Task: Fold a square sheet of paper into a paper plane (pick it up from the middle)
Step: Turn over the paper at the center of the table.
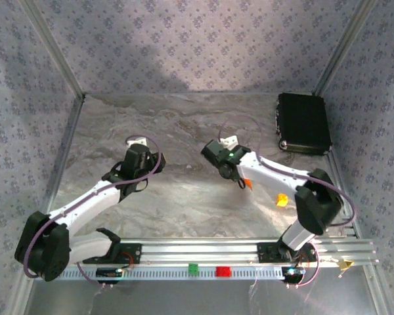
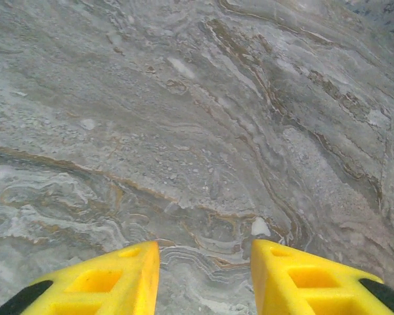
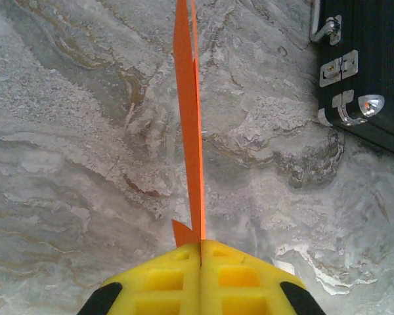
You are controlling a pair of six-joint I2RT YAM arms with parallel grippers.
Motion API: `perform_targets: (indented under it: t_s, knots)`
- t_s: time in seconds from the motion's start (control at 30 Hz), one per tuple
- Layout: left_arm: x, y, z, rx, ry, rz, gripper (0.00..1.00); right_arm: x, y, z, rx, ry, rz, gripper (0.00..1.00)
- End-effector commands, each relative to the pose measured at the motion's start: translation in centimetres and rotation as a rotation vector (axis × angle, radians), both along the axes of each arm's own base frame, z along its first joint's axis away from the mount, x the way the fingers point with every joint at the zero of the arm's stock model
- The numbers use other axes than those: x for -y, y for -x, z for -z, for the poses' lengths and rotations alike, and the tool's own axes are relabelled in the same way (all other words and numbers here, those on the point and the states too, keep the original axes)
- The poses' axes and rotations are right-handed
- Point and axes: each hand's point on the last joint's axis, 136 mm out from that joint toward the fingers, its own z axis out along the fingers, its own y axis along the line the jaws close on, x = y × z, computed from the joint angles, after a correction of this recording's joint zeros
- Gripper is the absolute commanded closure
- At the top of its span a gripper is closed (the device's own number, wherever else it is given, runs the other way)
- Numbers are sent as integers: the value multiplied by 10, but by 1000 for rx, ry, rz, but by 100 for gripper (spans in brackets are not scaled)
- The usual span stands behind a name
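Now my right gripper [image 3: 200, 246] pinches the paper [image 3: 188, 98], edge pointing to twelve; my left gripper [image 2: 205, 256] hangs half-open, empty. Best pinch firmly, level.

Grey marble-look table top [image 2: 184, 118]: pretty matt, slightly grainy finish is seen. The thin bright orange folded paper [image 3: 196, 151], rising from 6 o'clock in the right wrist view, is seen as smooth and matt. Chunky yellow moulded plastic fingers [image 2: 118, 279] are finished dull satin. At 2 o'clock, a black ribbed hard case [image 3: 374, 52] is fitted with glossy chrome metal latches [image 3: 362, 108].
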Motion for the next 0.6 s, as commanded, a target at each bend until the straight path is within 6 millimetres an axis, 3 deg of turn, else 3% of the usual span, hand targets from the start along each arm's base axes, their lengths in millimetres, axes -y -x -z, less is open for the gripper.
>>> perform_targets:
  t_s: [0.0, 0.13, 0.3, 0.47, 0.57]
  knots:
    - [-20, 3, -5, 22, -21, -85, 59, -5, -3, 3, 8, 83, 17, 100]
    - [-40, 9, -4, 17, -22, -175, 54, -46, -2, 36, -89, -71, -53, 98]
    - [-49, 11, 1, -6, -7, -209, 53, -88, 0, 58, -164, -204, -116, 95]
    - [-48, 10, 2, -14, -1, -202, 53, -119, 5, 65, -226, -334, -159, 85]
    - [-42, 9, 3, -17, 5, -171, 52, -136, 7, 56, -239, -487, -182, 71]
